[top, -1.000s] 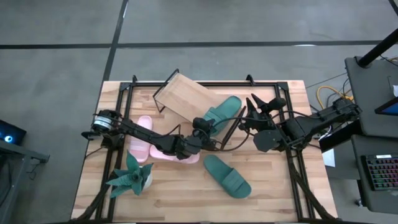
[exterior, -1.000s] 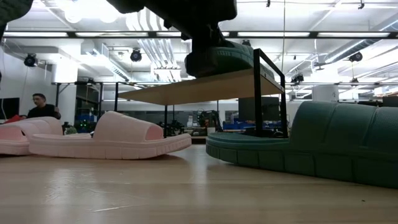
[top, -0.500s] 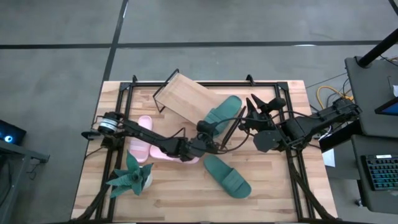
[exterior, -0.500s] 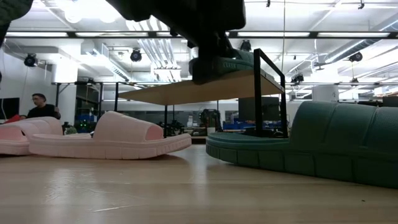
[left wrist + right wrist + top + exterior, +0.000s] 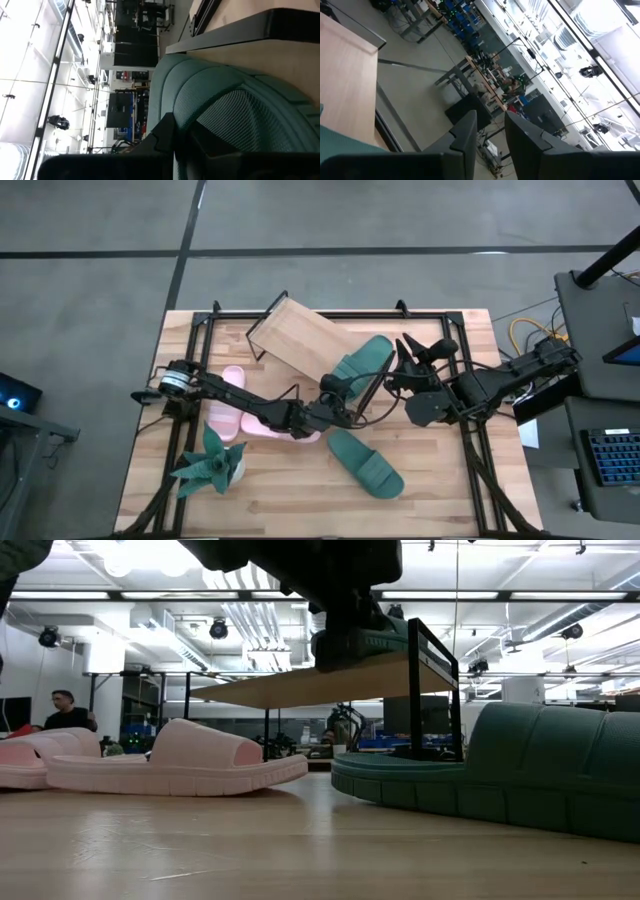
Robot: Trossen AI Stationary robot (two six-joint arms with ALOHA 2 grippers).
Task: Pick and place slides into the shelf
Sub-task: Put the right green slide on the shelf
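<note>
1. Plant (image 5: 212,462): we see it at the table's (image 5: 440,505) front left corner, standing apart from the slides.
2. Pink slides (image 5: 228,402): we count two, side by side on the table just behind the plant; the left arm passes over them. In the low view the nearer pink slide (image 5: 180,770) lies flat on its sole.
3. Shelf (image 5: 300,340): we find it set at an angle in the middle rear of the table, its board bare at the far left end.
4. Left gripper (image 5: 333,388): we note it clamped shut on the near end of a green slide (image 5: 362,360), which lies on the shelf's right end; in the low view that slide (image 5: 375,637) sits on top of the board.
5. Second green slide (image 5: 365,463): we log it flat on the table, in front of the shelf and right of centre.
6. Right gripper (image 5: 405,350): we place it just beside the shelf's right end, fingers (image 5: 467,132) narrowly parted, holding nothing we can see.
</note>
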